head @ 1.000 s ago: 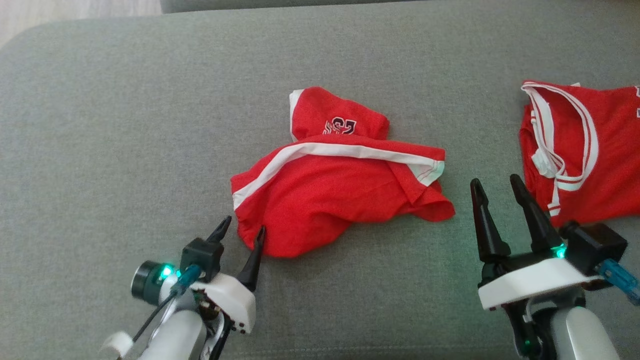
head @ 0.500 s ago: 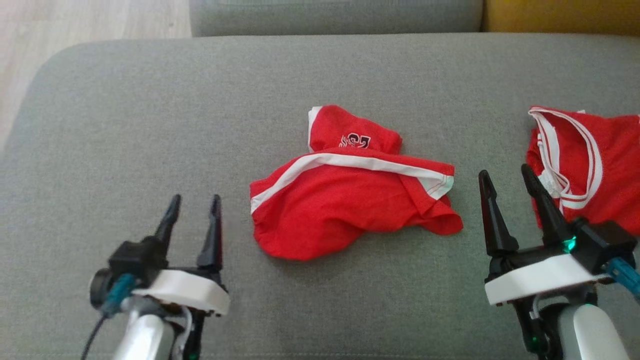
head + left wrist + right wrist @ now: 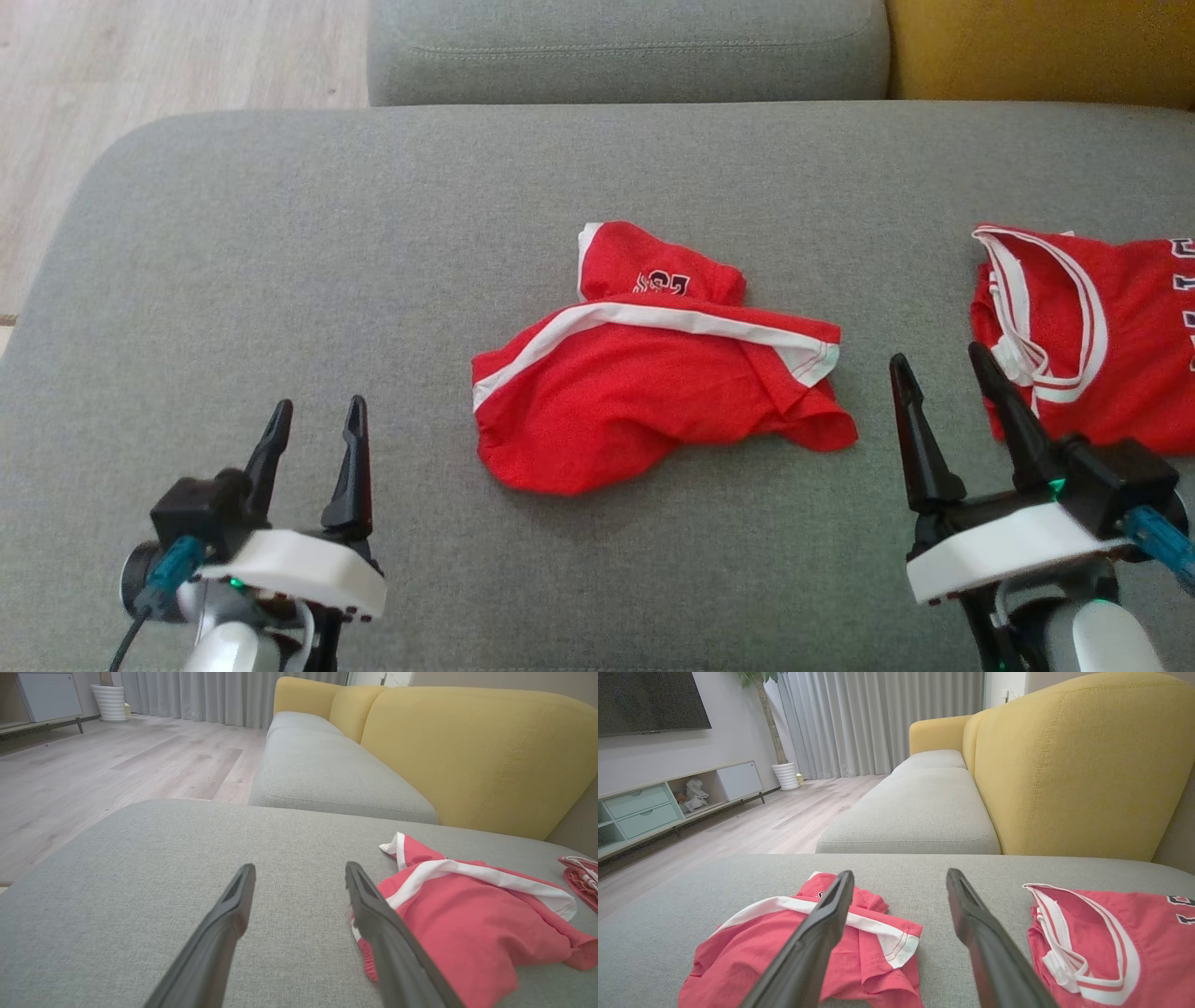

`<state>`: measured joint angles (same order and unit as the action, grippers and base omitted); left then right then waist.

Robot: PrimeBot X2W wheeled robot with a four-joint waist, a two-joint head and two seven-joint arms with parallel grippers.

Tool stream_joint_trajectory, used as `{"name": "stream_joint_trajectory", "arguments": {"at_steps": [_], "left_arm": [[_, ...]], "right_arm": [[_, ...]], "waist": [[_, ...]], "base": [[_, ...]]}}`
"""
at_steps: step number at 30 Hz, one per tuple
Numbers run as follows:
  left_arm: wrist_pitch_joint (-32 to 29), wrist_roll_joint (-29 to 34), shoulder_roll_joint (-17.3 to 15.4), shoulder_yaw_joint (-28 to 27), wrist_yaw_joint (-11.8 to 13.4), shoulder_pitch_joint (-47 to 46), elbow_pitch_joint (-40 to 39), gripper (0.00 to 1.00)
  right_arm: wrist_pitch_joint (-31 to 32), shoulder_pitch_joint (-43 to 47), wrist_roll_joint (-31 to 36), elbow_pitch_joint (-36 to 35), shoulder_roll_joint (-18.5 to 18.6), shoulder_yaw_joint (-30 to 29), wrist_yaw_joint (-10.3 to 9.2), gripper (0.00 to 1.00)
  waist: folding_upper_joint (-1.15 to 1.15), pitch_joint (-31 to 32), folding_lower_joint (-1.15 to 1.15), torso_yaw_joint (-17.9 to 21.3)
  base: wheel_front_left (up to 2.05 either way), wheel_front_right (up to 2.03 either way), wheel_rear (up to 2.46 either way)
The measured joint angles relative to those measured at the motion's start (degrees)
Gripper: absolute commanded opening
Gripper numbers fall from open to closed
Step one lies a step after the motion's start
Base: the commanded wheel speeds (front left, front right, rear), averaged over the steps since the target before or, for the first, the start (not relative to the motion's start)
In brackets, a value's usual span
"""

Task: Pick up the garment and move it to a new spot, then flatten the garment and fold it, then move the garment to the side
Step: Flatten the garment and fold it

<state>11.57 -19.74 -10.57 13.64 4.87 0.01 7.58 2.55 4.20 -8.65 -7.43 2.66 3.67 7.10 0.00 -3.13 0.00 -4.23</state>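
A crumpled pair of red shorts with white trim and a dark number lies in the middle of the grey sofa cushion. The shorts also lie right of my left fingers, and the same shorts spread behind my right gripper's left finger. My left gripper hovers open at the lower left, well clear of the cloth. My right gripper stands open at the lower right, between the shorts and a red jersey. Nothing is held.
The red jersey with white striped trim lies at the cushion's right side. A second grey cushion and a yellow sofa back are beyond. Wooden floor lies off the cushion's left edge.
The camera has tilted up, showing more of the sofa back and floor. My left gripper has drawn back from the shorts' lower left edge to the left. The shorts lie as before.
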Motion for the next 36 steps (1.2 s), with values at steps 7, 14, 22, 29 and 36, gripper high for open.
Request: {"name": "stream_joint_trajectory", "arguments": {"at_steps": [7,14,22,29,36], "left_arm": [[-0.7,0.0,-0.2,0.2,0.2,0.0,-1.0,1.00],[-1.2,0.0,-0.4,0.7,0.2,0.0,-1.1,1.00],[-7.6,-2.3,0.5,5.1,-4.8,-7.5,4.7,1.00],[-11.9,-6.2,3.2,6.2,-8.5,-15.9,16.6,1.00],[-13.6,-8.9,4.3,7.8,-10.5,-18.9,26.0,1.00]], "right_arm": [[0.3,0.0,0.0,-0.5,0.0,0.0,0.00,1.00],[0.5,0.0,0.0,-0.5,0.0,0.0,0.00,1.00],[1.0,-0.2,0.0,-0.7,0.0,0.0,0.00,1.00],[1.0,-1.5,-0.5,-0.1,0.0,0.6,0.00,1.00],[0.9,-1.5,-1.5,0.7,0.0,0.6,0.00,1.00]], "waist": [[0.00,-0.4,0.00,0.1],[0.00,-0.7,0.00,0.0],[0.00,-3.2,0.00,0.0],[0.00,-5.4,0.00,1.7],[0.00,-7.0,0.00,2.9]], "base": [[0.00,0.00,0.00],[0.00,0.00,0.00],[0.00,0.00,0.00],[0.00,0.00,0.00],[0.00,0.00,0.00]]}}
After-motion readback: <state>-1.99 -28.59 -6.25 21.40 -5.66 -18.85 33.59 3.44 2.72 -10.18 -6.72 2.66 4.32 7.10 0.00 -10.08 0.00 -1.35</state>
